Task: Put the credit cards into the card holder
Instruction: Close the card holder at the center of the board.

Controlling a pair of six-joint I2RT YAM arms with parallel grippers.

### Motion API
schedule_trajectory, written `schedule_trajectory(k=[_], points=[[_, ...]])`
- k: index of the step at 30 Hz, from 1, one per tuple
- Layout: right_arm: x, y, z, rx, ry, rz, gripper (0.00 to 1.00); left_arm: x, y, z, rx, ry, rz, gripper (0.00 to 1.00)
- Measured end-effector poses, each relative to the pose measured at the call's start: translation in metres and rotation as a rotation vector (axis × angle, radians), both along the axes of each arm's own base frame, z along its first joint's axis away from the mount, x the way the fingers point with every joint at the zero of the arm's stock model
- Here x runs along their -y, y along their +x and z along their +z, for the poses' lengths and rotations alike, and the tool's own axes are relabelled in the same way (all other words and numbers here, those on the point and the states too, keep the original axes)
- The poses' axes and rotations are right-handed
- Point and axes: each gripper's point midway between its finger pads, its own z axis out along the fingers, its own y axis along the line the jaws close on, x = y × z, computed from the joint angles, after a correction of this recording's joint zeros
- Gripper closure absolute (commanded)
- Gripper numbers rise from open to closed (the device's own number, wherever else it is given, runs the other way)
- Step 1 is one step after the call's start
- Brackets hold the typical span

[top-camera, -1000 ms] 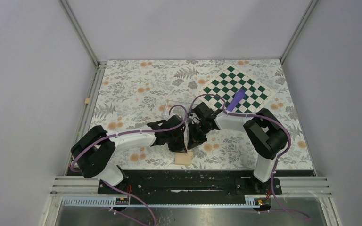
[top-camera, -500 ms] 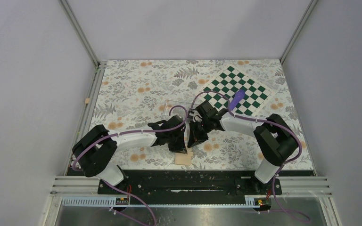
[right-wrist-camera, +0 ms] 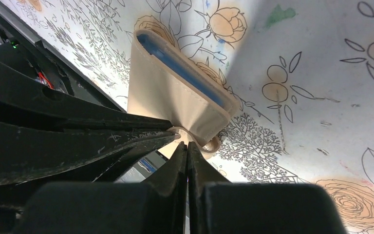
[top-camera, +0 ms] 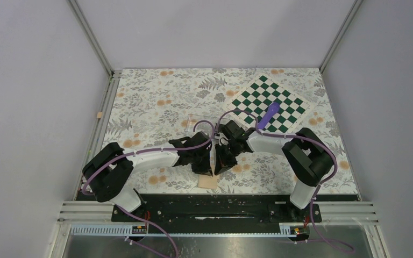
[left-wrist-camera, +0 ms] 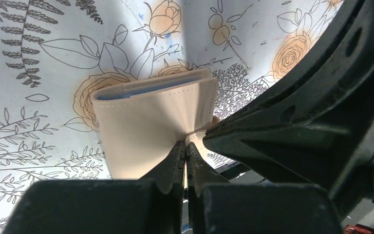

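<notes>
**Position.** We find one card holder (top-camera: 209, 182) lying folded on the bench (top-camera: 156, 102), close to the near edge and midway between the two arm bases. Both claws meet over its far side, so neither arm is the nearer.

**Left claw** (left-wrist-camera: 185, 155): clenched, with a thin pale sliver between its fingers. We judge it is pinching the holder's small tan tab (left-wrist-camera: 198, 138).

**Right claw** (right-wrist-camera: 187, 147): fingers pressed together, tips on the same tab. It appears to grip the tab from the opposite side.

**Governing relation.** From either claw the holder extends away from the tab. Its open edge, showing a blue edge (right-wrist-camera: 180, 68) inside the fold, lies on a side that ends close to the tab. The holder is squarish, so no long axis stands out. In our judgement, any opening move depends on the two claws drawing the tab apart.

**Count.**
- Card holder: one.
- Loose credit cards: none seen. We cannot tell whether the blue edge is a card.
- Clear box (top-camera: 193, 119): one, partly hidden behind the arms.
- Chessboard (top-camera: 285, 102): one.
- Purple object (top-camera: 269, 113): one, lying on the chessboard.
</notes>
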Motion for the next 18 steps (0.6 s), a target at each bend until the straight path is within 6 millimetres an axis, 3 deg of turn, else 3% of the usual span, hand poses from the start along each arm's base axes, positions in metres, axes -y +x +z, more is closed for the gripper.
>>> schedule_trajectory(k=[10,18], points=[[-0.0037,0.0024,-0.0016,0.001,-0.003,0.005,1.00,-0.0044,-0.0002,0.0000,0.004,0.023,-0.011,1.00],[-0.0039,0.0025,-0.0041,0.002,-0.003,0.007,1.00,-0.0073,-0.0015,-0.0011,0.002,0.037,-0.020,0.78]])
